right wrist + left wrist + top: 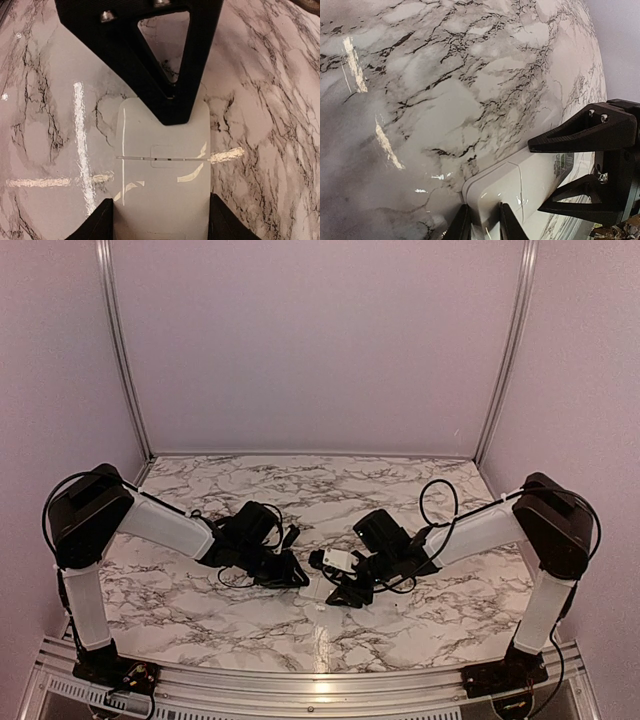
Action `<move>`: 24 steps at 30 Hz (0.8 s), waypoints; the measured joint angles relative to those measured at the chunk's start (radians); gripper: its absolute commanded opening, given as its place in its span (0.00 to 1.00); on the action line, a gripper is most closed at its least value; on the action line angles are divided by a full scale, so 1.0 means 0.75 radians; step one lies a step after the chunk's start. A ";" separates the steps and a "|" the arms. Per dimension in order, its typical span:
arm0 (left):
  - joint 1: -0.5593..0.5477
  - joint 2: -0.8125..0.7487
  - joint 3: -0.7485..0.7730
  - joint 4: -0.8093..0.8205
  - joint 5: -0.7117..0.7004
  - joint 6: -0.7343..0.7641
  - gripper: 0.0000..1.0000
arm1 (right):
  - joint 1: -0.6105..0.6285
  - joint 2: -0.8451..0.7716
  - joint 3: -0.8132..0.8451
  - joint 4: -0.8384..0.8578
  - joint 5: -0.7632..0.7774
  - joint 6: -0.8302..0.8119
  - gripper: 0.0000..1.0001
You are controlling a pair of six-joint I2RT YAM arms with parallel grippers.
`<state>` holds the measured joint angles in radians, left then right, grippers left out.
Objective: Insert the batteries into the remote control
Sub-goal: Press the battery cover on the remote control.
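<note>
Remote control [162, 175] back-side up on marble table [200, 610], centre, clamped by its sides in right gripper [161, 220], jaws spread to its width. Left gripper [484, 225] nearly closed at remote's end edge; can't tell if pinching anything. No batteries visible. Probably cover removal: hold right clamp firm, push along cover seam [165, 159], not down.

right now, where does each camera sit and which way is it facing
top external: above and behind the bases, looking down at the marble table; both arms, left gripper and right gripper close together
left wrist: low, facing along its own fingers at the remote control
right wrist: looking down on the remote control between its own fingers
shared: both wrist views see the remote control and the opposite gripper
</note>
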<state>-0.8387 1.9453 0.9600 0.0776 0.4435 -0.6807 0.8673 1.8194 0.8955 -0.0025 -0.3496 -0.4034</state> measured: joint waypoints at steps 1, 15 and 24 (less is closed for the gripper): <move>0.000 0.001 0.000 0.000 -0.001 0.001 0.00 | 0.000 -0.002 -0.007 0.012 0.000 0.004 0.14; -0.001 0.022 0.045 -0.043 0.038 -0.010 0.00 | 0.000 -0.009 -0.053 0.099 -0.003 0.044 0.02; -0.001 0.035 0.089 -0.075 0.056 -0.015 0.00 | 0.001 -0.010 -0.059 0.110 -0.004 0.045 0.01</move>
<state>-0.8394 1.9713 1.0264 0.0216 0.4854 -0.6922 0.8680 1.8122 0.8513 0.0799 -0.3527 -0.3698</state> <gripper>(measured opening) 0.180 0.559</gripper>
